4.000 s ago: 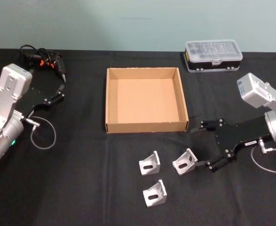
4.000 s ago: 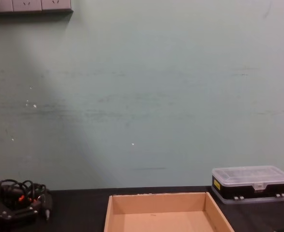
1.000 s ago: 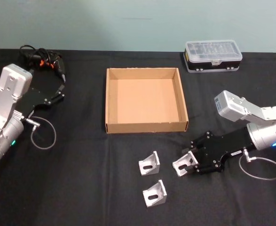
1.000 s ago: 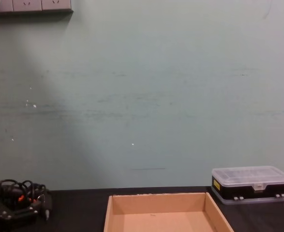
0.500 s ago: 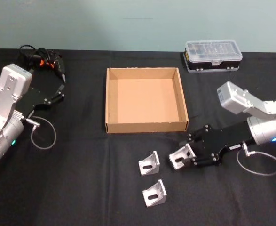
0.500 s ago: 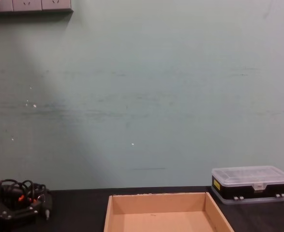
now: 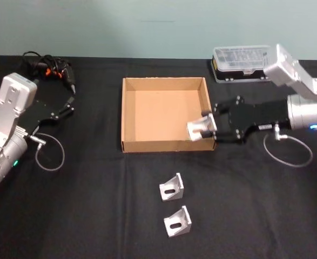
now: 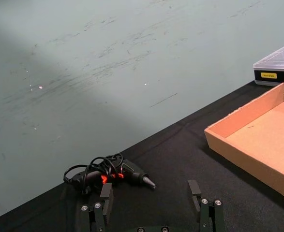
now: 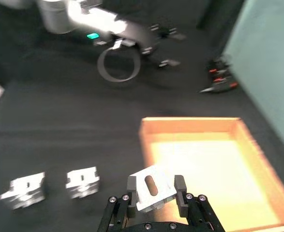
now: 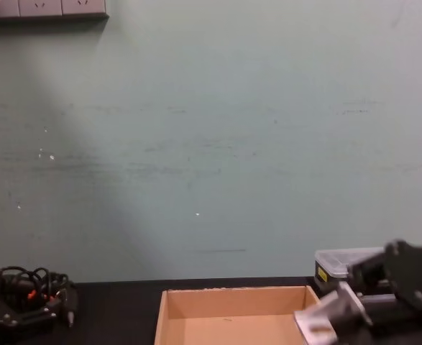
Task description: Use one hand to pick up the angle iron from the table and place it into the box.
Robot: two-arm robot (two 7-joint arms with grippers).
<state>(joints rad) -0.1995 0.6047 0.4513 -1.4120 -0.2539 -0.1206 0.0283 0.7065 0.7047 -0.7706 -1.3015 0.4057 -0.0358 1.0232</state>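
Observation:
My right gripper (image 7: 206, 128) is shut on a silver angle iron (image 7: 198, 129), held above the right front corner of the tan cardboard box (image 7: 158, 110). In the right wrist view the angle iron (image 9: 150, 189) sits between the fingers (image 9: 179, 184), over the box (image 9: 204, 164). The chest view shows the held angle iron (image 10: 318, 320) above the box's (image 10: 225, 302) right side. Two more angle irons (image 7: 172, 188) (image 7: 178, 221) lie on the black table (image 7: 93, 205) in front of the box. My left gripper (image 7: 71, 103) is parked open at the left.
A black case with a clear lid (image 7: 245, 63) stands behind and to the right of the box. A power tool with tangled cable (image 7: 47, 67) lies at the back left, beyond the left gripper (image 8: 150, 193). Grey cables loop beside both arms.
My right gripper shut on the rightmost angle iron, lifted it off the table and carried it back and up to the box's right front corner. The left arm stayed still.

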